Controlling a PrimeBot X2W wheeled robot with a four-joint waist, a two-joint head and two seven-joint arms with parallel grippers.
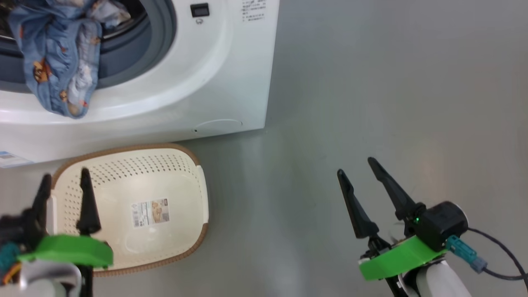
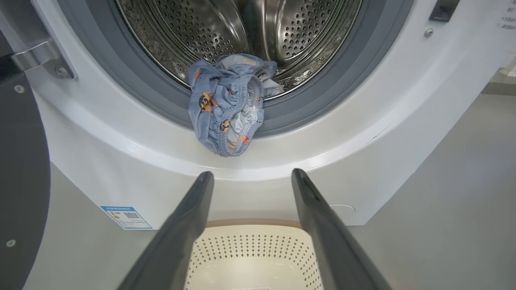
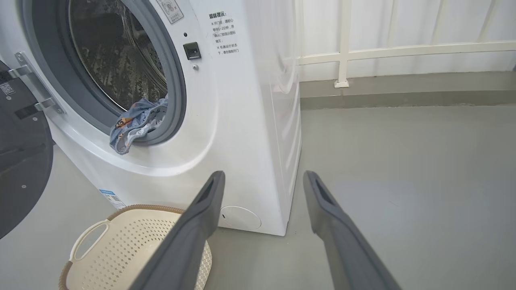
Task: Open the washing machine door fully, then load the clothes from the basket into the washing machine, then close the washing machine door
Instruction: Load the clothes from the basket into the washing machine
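Grey floor: L end effector by basket, R end effector, both spread, empty.

The washing machine door is cut off by the left edge. The left gripper is blurred and hides the near left side of the basket. The label sticker on its floor and the printed text on the washing machine are too small to read.

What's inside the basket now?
Just a label sticker on the bottom of the basket; nothing else visible. The left gripper covers its left edge, so that strip cannot be checked.
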